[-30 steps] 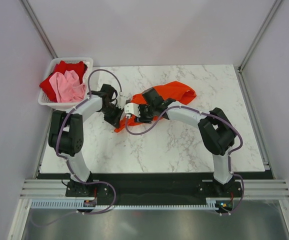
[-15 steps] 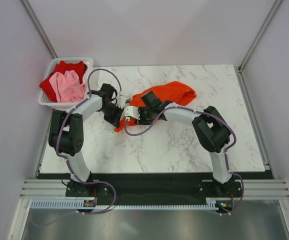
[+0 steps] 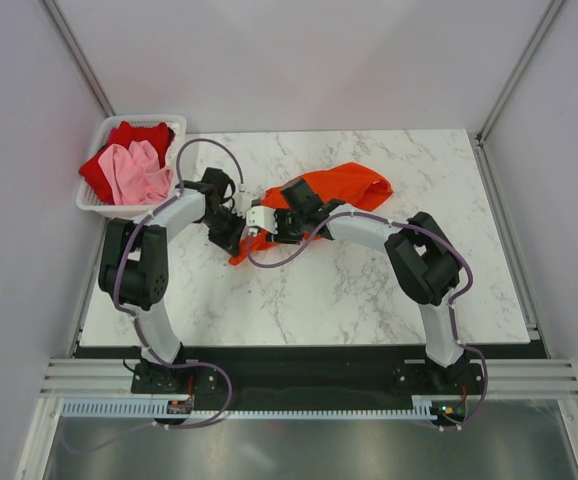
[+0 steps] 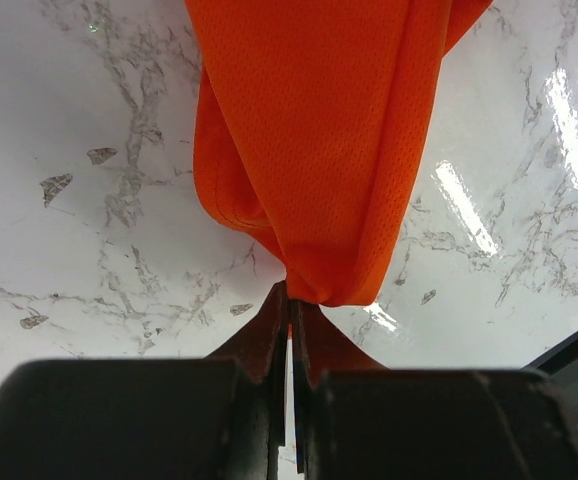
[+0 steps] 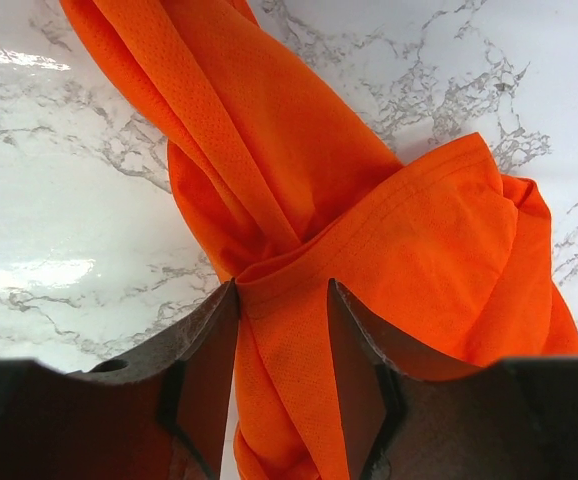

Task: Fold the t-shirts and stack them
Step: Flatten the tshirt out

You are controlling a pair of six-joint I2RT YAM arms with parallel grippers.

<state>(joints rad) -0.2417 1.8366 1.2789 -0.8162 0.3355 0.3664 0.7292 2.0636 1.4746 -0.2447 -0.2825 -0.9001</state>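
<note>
The bright orange-red t-shirt (image 3: 339, 186) lies bunched on the marble table (image 3: 369, 290), trailing toward the left. My left gripper (image 3: 231, 230) is shut on its lower tip, and the cloth (image 4: 309, 150) hangs from the pinched jaws (image 4: 291, 300). My right gripper (image 3: 267, 222) is right beside the left one, jaws partly apart, with a fold of the same shirt (image 5: 299, 200) running between its fingers (image 5: 282, 295). The deeper red t-shirt (image 3: 137, 134) and the pale pink t-shirt (image 3: 139, 172) lie crumpled in the white basket (image 3: 94, 205).
The basket stands at the table's back left corner, close to my left arm. Grey walls and metal frame posts enclose the table. A black strip runs along the table's near edge.
My right gripper has stayed in about the same place beside the left gripper on the orange-red shirt. The left gripper has kept its hold in place.
</note>
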